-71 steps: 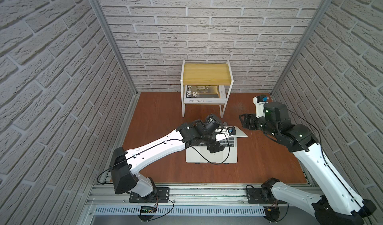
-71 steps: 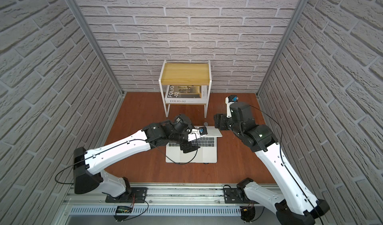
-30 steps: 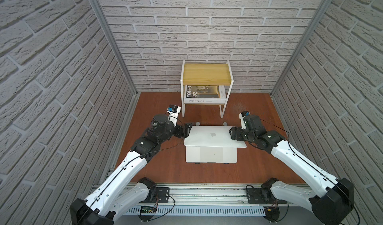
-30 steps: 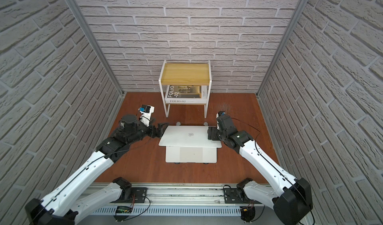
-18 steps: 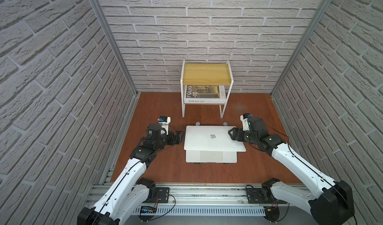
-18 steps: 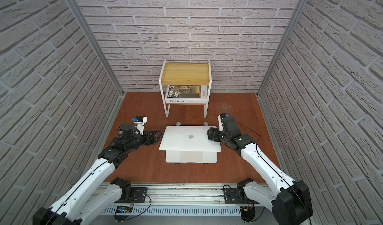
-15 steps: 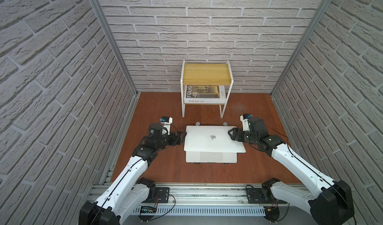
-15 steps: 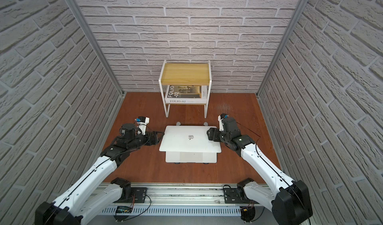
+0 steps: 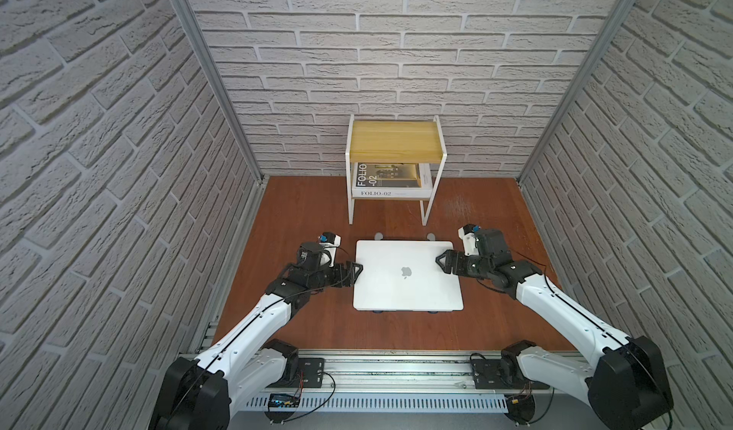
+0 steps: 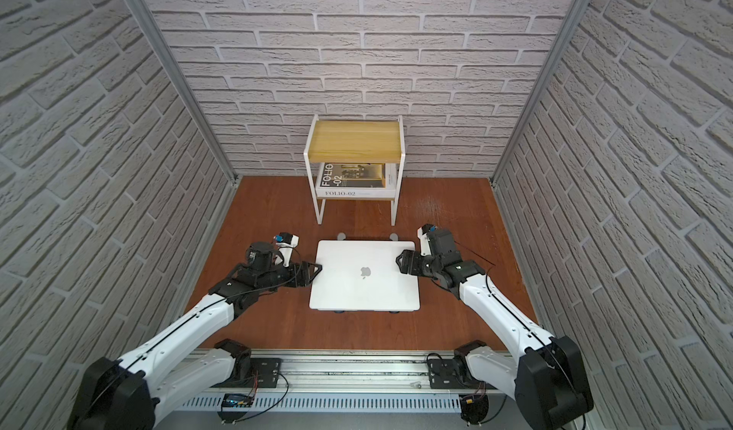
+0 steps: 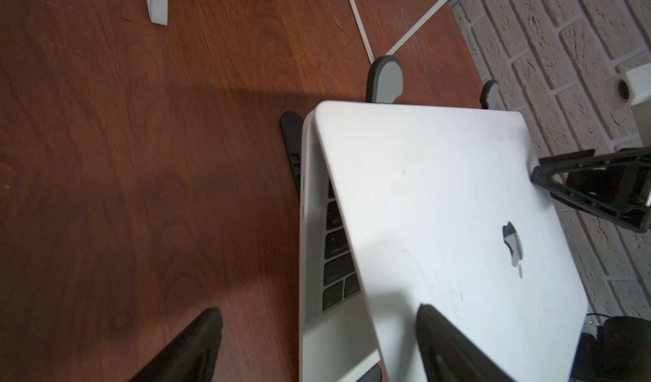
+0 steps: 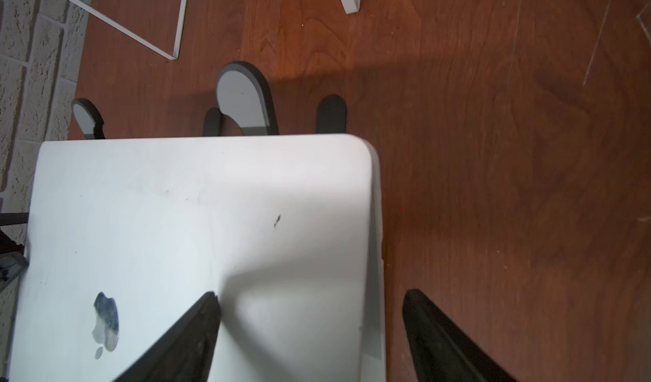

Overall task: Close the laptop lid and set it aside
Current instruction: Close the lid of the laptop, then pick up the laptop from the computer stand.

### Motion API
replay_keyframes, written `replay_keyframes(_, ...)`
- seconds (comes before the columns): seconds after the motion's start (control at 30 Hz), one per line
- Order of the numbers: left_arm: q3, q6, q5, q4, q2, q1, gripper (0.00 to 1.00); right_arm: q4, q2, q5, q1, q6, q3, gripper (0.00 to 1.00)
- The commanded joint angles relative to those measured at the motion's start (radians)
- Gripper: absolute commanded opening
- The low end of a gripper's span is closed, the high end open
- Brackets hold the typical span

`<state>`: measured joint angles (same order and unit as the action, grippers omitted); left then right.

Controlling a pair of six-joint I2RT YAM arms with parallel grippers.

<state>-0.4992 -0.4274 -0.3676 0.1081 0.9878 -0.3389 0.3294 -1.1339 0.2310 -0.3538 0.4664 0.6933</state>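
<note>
At table point(image 9: 309, 218) centre, laptop point(image 9: 408, 285) sitting on stand point(image 12: 243, 98), lid point(image 11: 440, 204) lying almost flat, gap showing keys point(image 11: 336, 253). Jaws of left gripper point(image 9: 357, 273) and right gripper point(image 9: 442, 264) standing apart, straddling side edges, gripping nothing. Final closing and setting aside remaining.

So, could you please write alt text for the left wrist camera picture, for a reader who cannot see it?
A white laptop lid hangs almost shut over its black keys, on a grey stand on a red-brown wooden table. The left end effector is open, one finger in front of the lid and one in front of the table.
</note>
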Motion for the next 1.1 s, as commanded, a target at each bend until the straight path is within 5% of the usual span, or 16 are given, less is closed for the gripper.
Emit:
replay_keyframes(0.0,0.029,-0.014,-0.016,-0.105,0.025,-0.003,0.87,0.096,-0.029,-0.007,0.024,-0.032,-0.056,0.84)
replay_keyframes(0.43,0.121,-0.097,-0.147,-0.366,0.124,0.019,0.83,-0.009,-0.007,0.137,0.122,-0.039,-0.167,0.82)
replay_keyframes(1.07,0.199,-0.161,-0.290,-0.773,0.361,0.030,0.81,-0.136,0.028,0.234,0.127,0.004,-0.240,0.71)
